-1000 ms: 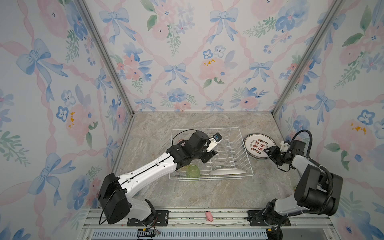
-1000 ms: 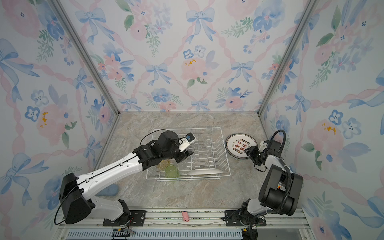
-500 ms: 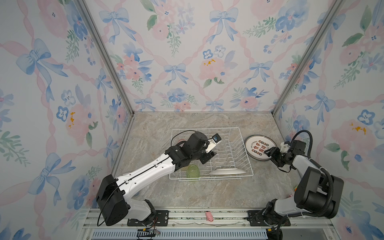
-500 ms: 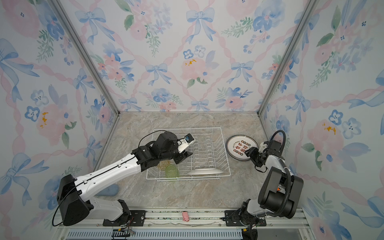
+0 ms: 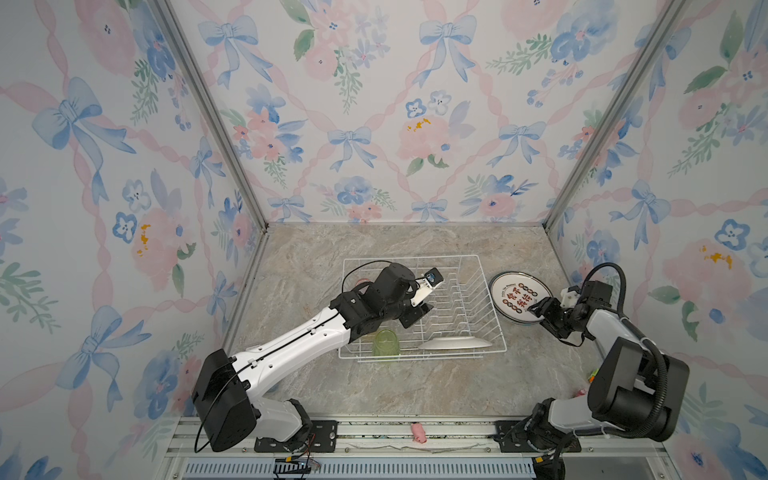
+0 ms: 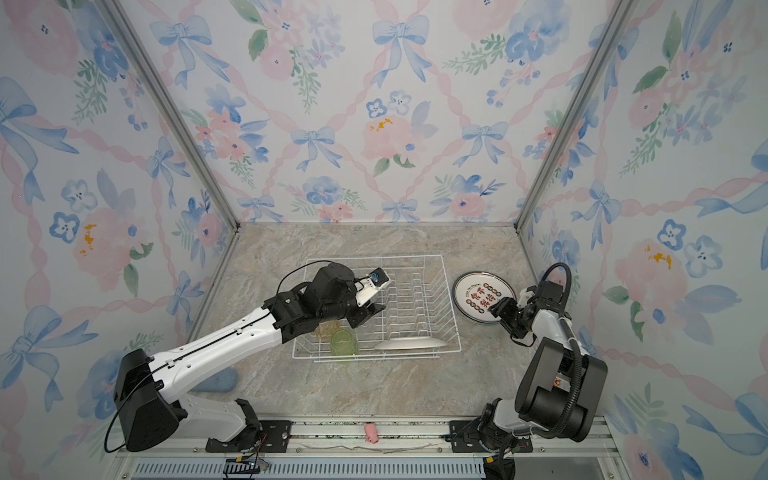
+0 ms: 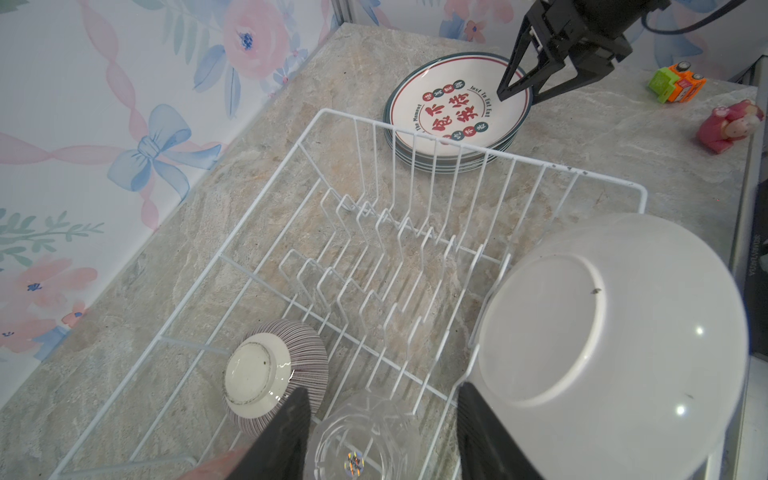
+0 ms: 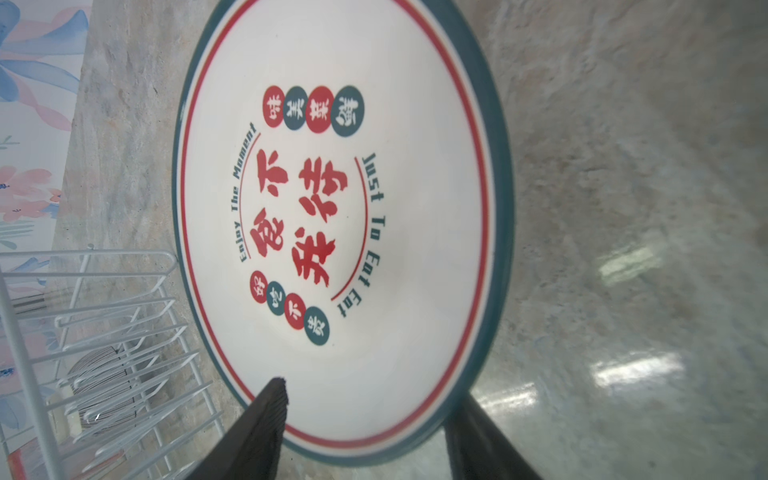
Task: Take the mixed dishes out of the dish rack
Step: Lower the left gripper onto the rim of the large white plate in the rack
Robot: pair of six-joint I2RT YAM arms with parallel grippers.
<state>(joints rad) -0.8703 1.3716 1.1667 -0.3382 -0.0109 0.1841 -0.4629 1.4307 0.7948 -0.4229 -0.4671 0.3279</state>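
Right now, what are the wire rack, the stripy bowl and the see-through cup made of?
The dish rack looks like thin metal wire, probably, under a smooth white coating. The striped bowl looks like glazed ceramic: its white foot is glossy with bright highlights. The clear tumbler is faceted and see-through: glass or hard plastic, I cannot tell which.

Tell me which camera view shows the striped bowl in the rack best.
The left wrist view: the striped bowl lies upside down, foot and stripes clear, close to the camera. The right wrist view shows only a blurred part behind rack wires. In both top views the left arm hides it.
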